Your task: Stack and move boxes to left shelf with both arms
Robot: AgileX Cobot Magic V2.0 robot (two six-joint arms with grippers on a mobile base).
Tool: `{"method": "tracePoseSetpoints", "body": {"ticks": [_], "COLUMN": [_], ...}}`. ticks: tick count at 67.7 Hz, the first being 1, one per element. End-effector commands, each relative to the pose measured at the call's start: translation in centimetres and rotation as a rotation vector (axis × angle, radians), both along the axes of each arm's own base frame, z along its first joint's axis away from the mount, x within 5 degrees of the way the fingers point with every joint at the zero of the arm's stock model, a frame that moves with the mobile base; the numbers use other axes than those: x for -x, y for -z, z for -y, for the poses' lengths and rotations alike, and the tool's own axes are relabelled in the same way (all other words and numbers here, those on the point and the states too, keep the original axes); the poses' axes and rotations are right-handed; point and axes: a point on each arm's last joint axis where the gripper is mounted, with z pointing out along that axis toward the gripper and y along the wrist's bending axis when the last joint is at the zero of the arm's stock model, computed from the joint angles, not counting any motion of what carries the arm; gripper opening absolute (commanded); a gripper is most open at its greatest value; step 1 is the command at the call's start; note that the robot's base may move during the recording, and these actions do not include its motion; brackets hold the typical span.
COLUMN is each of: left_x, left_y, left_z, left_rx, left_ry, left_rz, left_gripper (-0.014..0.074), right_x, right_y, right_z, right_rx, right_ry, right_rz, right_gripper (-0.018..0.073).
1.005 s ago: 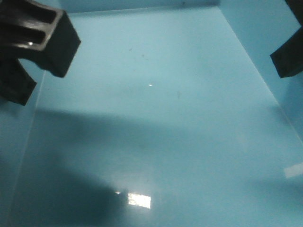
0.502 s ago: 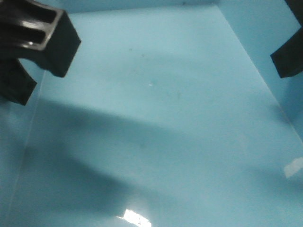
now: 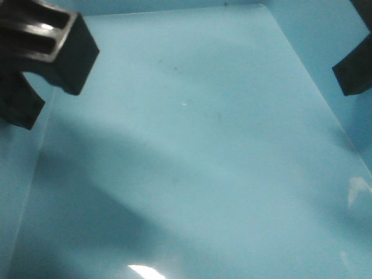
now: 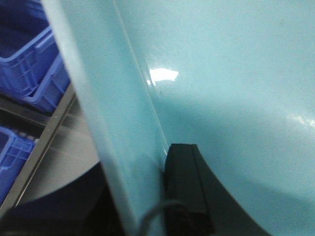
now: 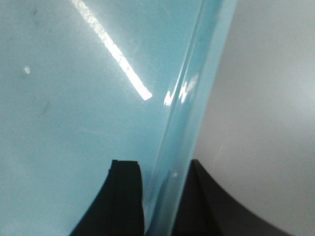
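Observation:
The light blue box fills the front view, which looks down into its bare floor. My left gripper straddles the box's left wall, with one black finger inside and one outside. In the left wrist view that wall is pinched in my left gripper. My right gripper sits at the box's right wall. The right wrist view shows that wall clamped in my right gripper. The pink box and the left shelf are out of view.
Dark blue crates stand stacked to the left of the box in the left wrist view, behind a grey steel bar. A pale grey surface lies beyond the box's right wall.
The shadow across the box floor has spread and the bright glint has slid down toward the frame's bottom edge. Both grippers hold the same spots on the walls.

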Motion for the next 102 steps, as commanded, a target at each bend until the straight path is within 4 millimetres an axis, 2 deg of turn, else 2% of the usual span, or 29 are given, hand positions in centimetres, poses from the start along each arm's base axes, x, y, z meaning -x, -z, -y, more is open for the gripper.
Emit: {"method": "tracePoseSetpoints", "body": {"ticks": [1,102], "left_x": [-0.08,-0.08], "left_y": [-2.03,-2.03], "left_z": [0.88,0.88], "left_rx": [0.05,0.05], "left_ry": [0.134,0.134], "left_rz": [0.126,0.126], "left_gripper": [-0.0003,-0.0003], "right_x": [-0.14,-0.14], "right_y": [-2.85,-2.85], "right_z": [-1.25,-1.25], "right_rx": [-0.105,-0.105], "right_ry": [-0.156,-0.156], "right_rz": [0.168,0.168], "right_gripper": [0.0037,0.0037]}}
